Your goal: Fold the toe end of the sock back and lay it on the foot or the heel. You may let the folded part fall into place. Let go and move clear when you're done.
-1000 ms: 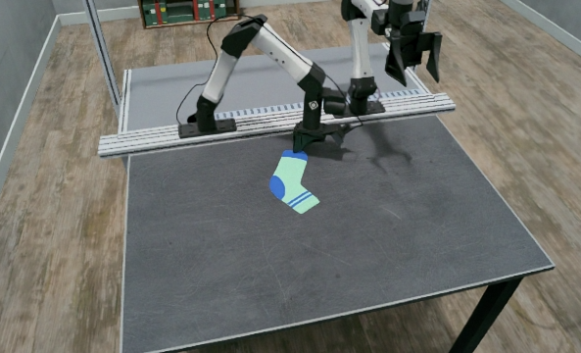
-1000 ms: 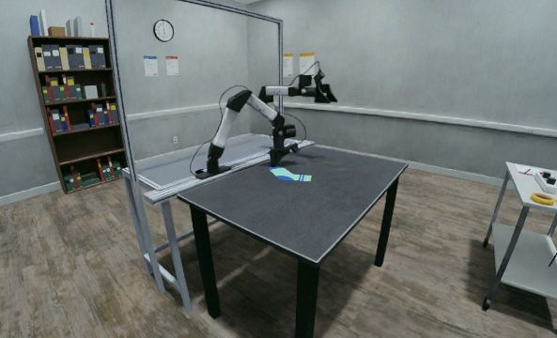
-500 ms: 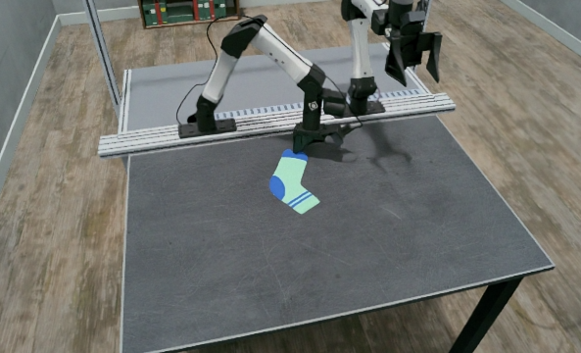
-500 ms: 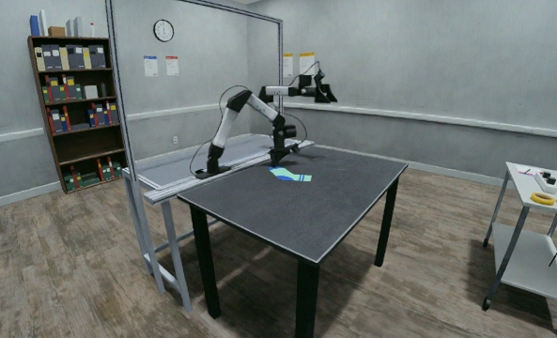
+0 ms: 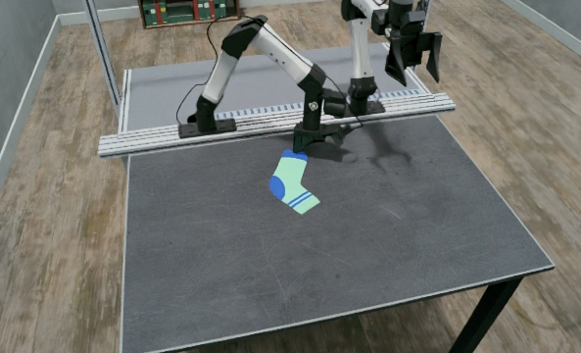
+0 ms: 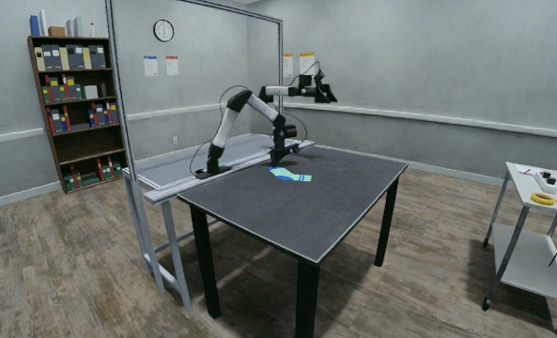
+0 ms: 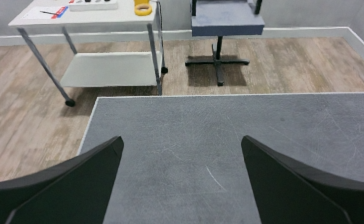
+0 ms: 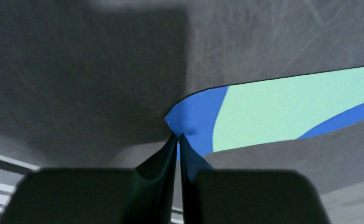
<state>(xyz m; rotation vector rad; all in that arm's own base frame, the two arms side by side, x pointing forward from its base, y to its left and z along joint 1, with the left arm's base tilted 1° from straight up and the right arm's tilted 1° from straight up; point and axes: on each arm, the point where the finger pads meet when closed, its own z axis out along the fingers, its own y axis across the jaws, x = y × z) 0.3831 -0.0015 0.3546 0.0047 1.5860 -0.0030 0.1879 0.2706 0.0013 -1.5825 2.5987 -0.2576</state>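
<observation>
The light green sock (image 5: 290, 171) (image 6: 291, 176) (image 8: 268, 115) lies flat on the dark table, its blue toe toward the rail, its blue heel at the side and its blue-striped cuff farthest from the arms. My right gripper (image 5: 297, 149) (image 6: 274, 164) (image 8: 178, 136) is down at the table, its fingertips together on the edge of the blue toe, which puckers between them. The little cloth between the tips is mostly hidden. My left gripper (image 5: 416, 82) (image 6: 329, 101) (image 7: 182, 138) is open and empty, high above the rail end, away from the sock.
The metal rail (image 5: 148, 140) (image 6: 165, 192) carrying both arms runs along the table's back edge, close behind the toe. An upright frame post (image 5: 100, 56) stands at one rail end. A white cart (image 6: 518, 188) (image 7: 108, 70) and a chair (image 7: 228, 25) stand beyond the table.
</observation>
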